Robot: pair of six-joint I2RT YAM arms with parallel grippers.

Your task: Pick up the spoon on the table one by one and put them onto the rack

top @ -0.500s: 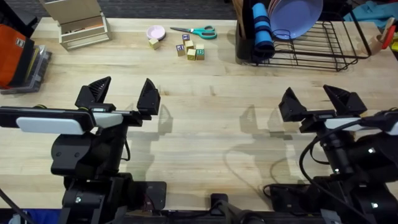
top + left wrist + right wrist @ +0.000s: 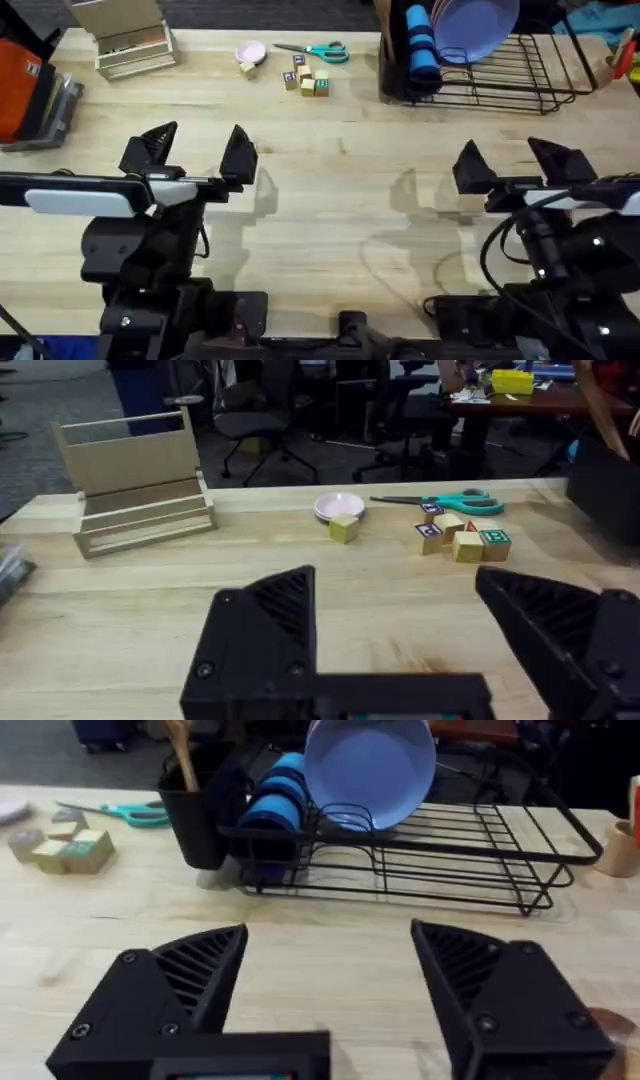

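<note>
I see the teal-handled scissors (image 2: 315,50) lying flat, and I'll place the rest by them. The pink dish (image 2: 250,51) sits just beside them, toward the beige stand (image 2: 125,40) — the lettered blocks (image 2: 306,81) cluster just in front. Well apart, a lavender plate (image 2: 478,25) leans upright beside a blue roll (image 2: 421,42).

The rack (image 2: 510,75) runs out past the top edge of the overhead view, so the plate (image 2: 478,25) leaning in it is cut off above. In the right wrist view a brown wooden handle (image 2: 180,750) stands in the dark caddy (image 2: 200,815); its lower end is hidden inside and its top is cropped. The letters on the small blocks (image 2: 462,538) are too small to read. An orange thing (image 2: 22,85) at the counter's (image 2: 330,200) left end is cut by the frame.
</note>
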